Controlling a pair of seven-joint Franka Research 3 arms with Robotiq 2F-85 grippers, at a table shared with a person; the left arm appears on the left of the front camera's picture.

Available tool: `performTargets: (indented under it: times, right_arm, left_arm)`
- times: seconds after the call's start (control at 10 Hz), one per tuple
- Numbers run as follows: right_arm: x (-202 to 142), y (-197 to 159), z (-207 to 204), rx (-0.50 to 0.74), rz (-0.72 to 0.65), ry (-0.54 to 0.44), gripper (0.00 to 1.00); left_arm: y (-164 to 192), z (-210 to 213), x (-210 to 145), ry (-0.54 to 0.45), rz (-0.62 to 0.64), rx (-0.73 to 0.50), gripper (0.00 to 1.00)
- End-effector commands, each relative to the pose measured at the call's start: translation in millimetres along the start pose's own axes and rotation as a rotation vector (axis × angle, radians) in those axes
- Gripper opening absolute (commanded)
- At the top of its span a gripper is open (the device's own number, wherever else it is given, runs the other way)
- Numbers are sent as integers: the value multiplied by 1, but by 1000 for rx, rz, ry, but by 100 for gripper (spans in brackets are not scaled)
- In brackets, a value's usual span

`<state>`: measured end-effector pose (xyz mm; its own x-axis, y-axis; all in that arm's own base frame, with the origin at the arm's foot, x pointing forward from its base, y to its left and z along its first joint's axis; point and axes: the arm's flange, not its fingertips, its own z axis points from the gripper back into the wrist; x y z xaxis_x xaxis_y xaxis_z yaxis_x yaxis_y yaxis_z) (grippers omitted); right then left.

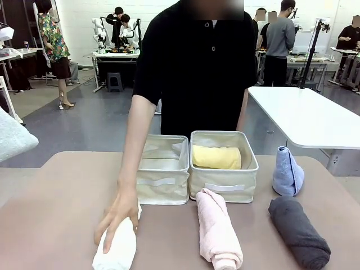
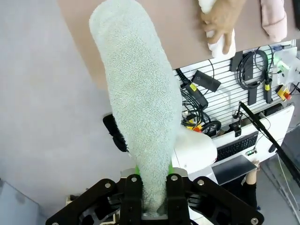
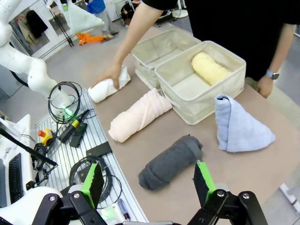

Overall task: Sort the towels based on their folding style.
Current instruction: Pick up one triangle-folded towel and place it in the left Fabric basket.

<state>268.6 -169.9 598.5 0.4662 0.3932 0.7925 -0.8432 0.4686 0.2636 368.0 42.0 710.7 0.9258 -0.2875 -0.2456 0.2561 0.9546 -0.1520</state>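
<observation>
Logged left tool (image 2: 153, 199) clenched on green-grey towel (image 2: 140, 103), held aloft at left edge of desk (image 1: 67, 197). Found right tool (image 3: 148, 180) released above grey roll (image 3: 171, 161), near right. Noted yellow roll (image 1: 216, 157) in right bin (image 1: 225, 188), hand (image 1: 118, 216) on white roll (image 1: 115, 250) near left, pink roll (image 1: 216, 236) near centre, blue cone (image 1: 288, 171) beside that bin.

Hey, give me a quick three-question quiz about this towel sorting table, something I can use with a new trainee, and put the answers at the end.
1. True or false: the yellow towel lies inside the bin on the robot's right.
2. What is the left gripper shut on? A) a pink towel B) the pale grey-green towel C) nothing
3. Fill in: the person's hand rests on a rolled ___ towel.
Key: 1 true; 2 B; 3 white, the white towel.
</observation>
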Motion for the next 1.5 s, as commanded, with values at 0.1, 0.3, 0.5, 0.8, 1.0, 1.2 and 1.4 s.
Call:
performTargets:
  times: [0.1,0.3,0.5,0.8,1.0,1.2,1.4]
  right_arm:
    - [1,-1,-1,12,17,-35,100]
    - [1,-1,-1,12,17,-35,100]
    - [1,-1,-1,12,17,-35,100]
    - [1,-1,-1,12,17,-35,100]
    - [1,-1,-1,12,17,-35,100]
    - [1,-1,-1,12,17,-35,100]
    - [1,-1,-1,12,17,-35,100]
  left_arm:
    - [-9,4,-7,-23,52,16,8]
    - [-9,4,-7,-23,52,16,8]
    - [-9,4,-7,-23,52,16,8]
    - [-5,3,-5,-12,37,7,15]
    - [-5,3,-5,-12,37,7,15]
    - [-23,11,-4,-81,-166,76,15]
    - [-70,19,12,-135,-697,296,15]
